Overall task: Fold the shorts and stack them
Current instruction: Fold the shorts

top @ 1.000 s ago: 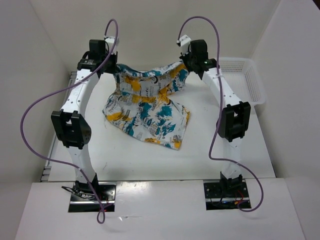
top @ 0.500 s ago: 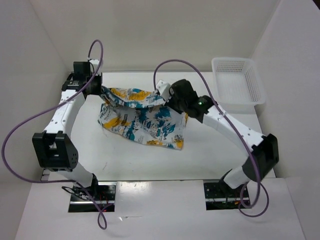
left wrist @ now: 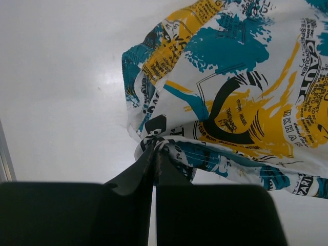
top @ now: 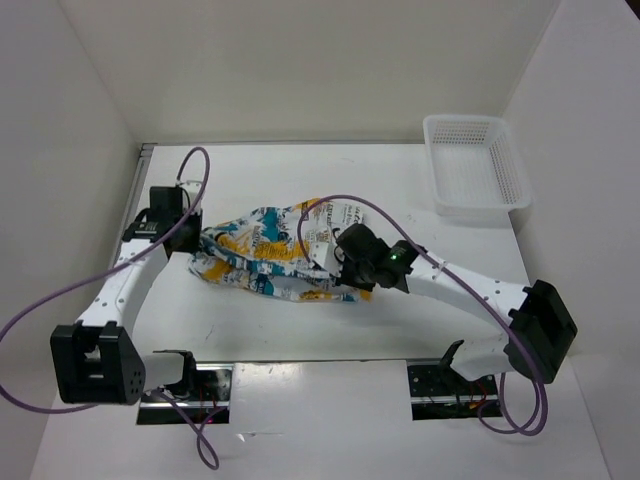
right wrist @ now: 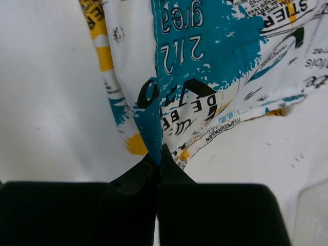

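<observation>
Mid-fold, the left gripper (left wrist: 155, 144) and right gripper (right wrist: 160, 152) are each clamped tight on an edge of the shorts (top: 262, 246), doubled over on the table (top: 400, 190) between them, so next they should probably lay the fold flat and release.

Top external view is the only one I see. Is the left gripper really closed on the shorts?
Observer: Yes. The left wrist view shows the left gripper shut on a bunched edge of the shorts.
Operator: And the right one, does it hold cloth too?
Observer: Yes. In the right wrist view the right gripper is shut on a fold with teal print.
</observation>
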